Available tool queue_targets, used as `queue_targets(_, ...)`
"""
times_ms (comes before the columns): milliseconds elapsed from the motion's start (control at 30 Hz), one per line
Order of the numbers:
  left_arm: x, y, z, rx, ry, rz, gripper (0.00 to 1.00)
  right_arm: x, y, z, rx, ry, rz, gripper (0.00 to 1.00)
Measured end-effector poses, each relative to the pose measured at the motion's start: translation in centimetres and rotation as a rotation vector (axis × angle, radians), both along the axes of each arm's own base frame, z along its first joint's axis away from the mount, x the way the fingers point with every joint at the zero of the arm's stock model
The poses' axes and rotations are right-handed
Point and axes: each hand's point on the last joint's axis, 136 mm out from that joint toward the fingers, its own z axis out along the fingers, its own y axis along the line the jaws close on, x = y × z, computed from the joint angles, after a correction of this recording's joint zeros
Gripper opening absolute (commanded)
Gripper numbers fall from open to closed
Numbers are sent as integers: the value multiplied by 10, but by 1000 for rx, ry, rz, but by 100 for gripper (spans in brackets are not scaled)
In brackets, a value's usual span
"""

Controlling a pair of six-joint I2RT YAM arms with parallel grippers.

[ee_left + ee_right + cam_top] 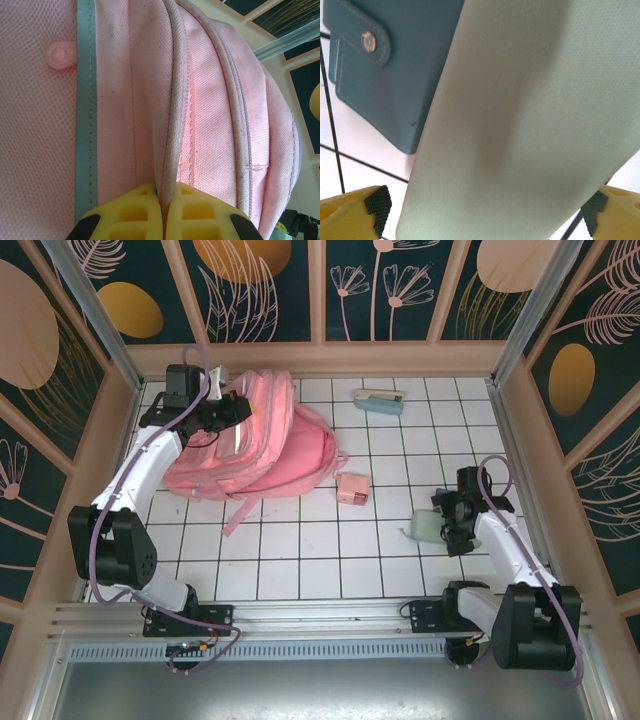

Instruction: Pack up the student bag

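While the bag (270,440) lies slumped at the far left of the table (300,540), we judge that the step in hand is to hold it open and, at the same time, to take up a first item. Our left arm stretches far forward from its base, and its wrist bends down over the top of the bag. The left gripper (232,412) is pressed together there. In the left wrist view, a piped edge of the pink cloth runs up from between its fingertips, so it seems to pinch this fold. We think it will stay still, holding the fold where it is.

On the right, our arm is folded short and low. The right gripper (485,215) stands wide apart on both sides of a pale green pouch (530,125), with a teal wallet (375,75) just beside. A strip of table shows between one pad and the pouch, so we judge it is not yet clamped. It must close, lift, and carry the pouch leftward.
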Motion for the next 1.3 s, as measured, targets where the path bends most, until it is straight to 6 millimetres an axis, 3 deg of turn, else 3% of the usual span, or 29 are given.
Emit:
queue_targets(200, 0, 0, -1, 0, 2, 0, 0, 0, -2, -18, 4, 71, 19, 99)
queue_targets(333, 0, 0, -1, 0, 2, 0, 0, 1, -2, -19, -1, 78, 47, 88)
queue_targets(500, 0, 0, -1, 0, 2, 0, 0, 10, -7, -4, -46, 23, 81, 67)
queue_targets(667, 0, 0, -1, 0, 2, 0, 0, 17, -9, 18, -87, -74, 115, 63)
queue_targets(767, 0, 0, -1, 0, 2, 0, 0, 26, 0, 33, -105, -128, 172, 61)
queue_targets(867, 0, 0, -1, 0, 2, 0, 0, 43, 24, 55, -126, -191, 285, 61)
queue_targets(967, 0, 0, -1, 0, 2, 0, 0, 67, 60, 82, -132, -270, 419, 61)
queue_targets(1133, 0, 0, 0, 0, 1, 0, 0, 112, 142, 119, -114, -391, 637, 60)
queue_targets(1300, -1, 0, 2, -10, 5, 8, 0, 148, 217, 129, -72, -450, 776, 60)
